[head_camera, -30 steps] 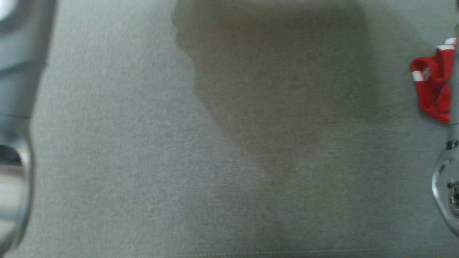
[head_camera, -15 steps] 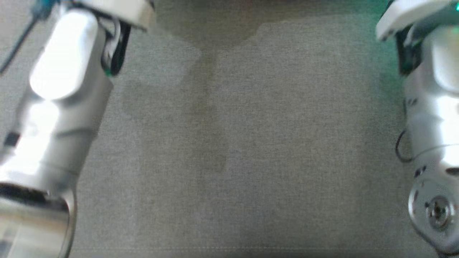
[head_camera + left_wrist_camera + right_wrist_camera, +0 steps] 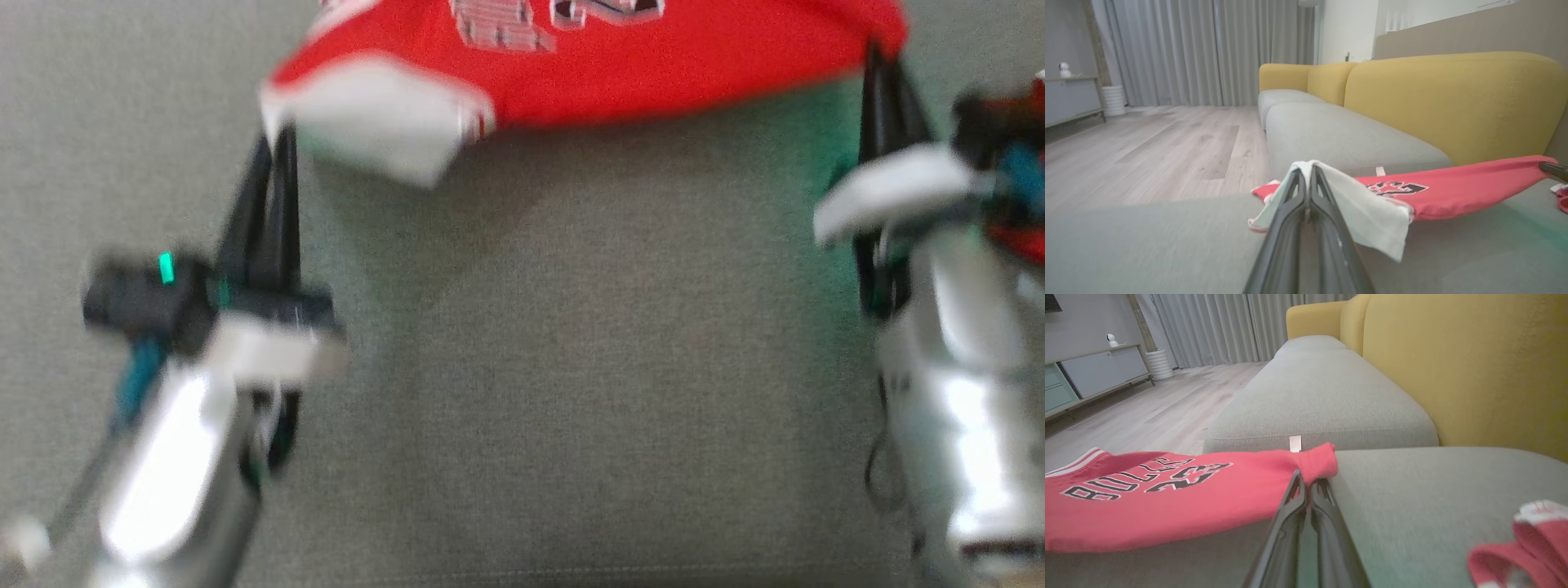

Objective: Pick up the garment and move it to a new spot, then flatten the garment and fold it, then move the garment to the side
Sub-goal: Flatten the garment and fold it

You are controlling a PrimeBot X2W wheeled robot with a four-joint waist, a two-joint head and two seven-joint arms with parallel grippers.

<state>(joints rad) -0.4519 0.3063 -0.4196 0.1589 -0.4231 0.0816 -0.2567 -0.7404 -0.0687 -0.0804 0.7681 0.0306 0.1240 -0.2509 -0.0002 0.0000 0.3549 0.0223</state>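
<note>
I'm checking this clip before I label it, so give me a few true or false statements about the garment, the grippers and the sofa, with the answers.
1. The left gripper is shut on a white-trimmed corner of the red garment. True.
2. The right gripper is open and clear of the garment. False: it is shut on a red corner of it.
3. The garment lies crumpled in a heap on the grey cushion. False: it is stretched out between the two grippers.
4. A second red item lies on the cushion near the right gripper. True.
5. The sofa backrest is blue. False: it is yellow.
</note>
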